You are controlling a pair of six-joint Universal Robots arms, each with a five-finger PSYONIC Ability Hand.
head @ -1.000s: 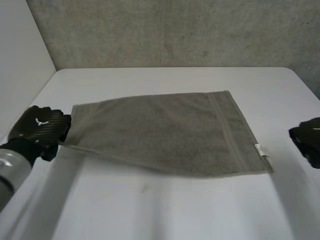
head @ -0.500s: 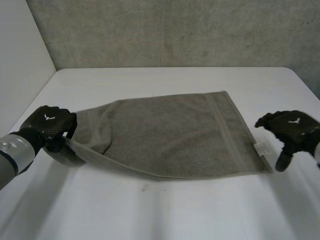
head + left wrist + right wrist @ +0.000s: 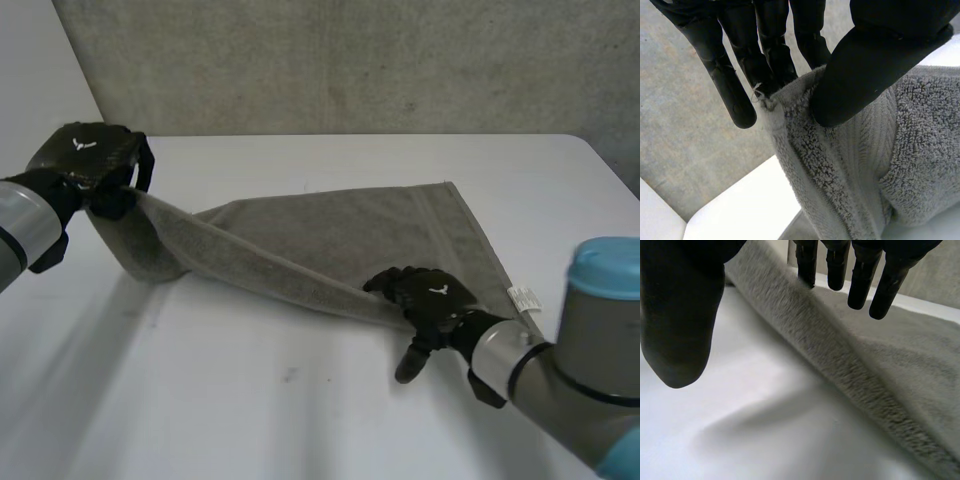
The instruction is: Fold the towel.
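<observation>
Your left hand point(image 3: 90, 165) is pinching the towel's point(image 3: 400, 240) lifted corner; your right hand point(image 3: 432, 300) is hovering uncurled, holding nothing, over its near edge, by an unreadable white tag point(image 3: 521, 299).

White surface point(image 3: 250, 430), rough grey concrete wall point(image 3: 350, 60) behind its far edge, plain pale wall point(image 3: 30, 60) along its left edge

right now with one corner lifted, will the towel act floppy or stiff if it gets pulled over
Probably floppy: the towel sags slack from the corner pinched in the left hand down to the table. Its thick pile suggests it grips rather than slips. The flat part may drag, so the open right hand at its near edge could pin it.
</observation>
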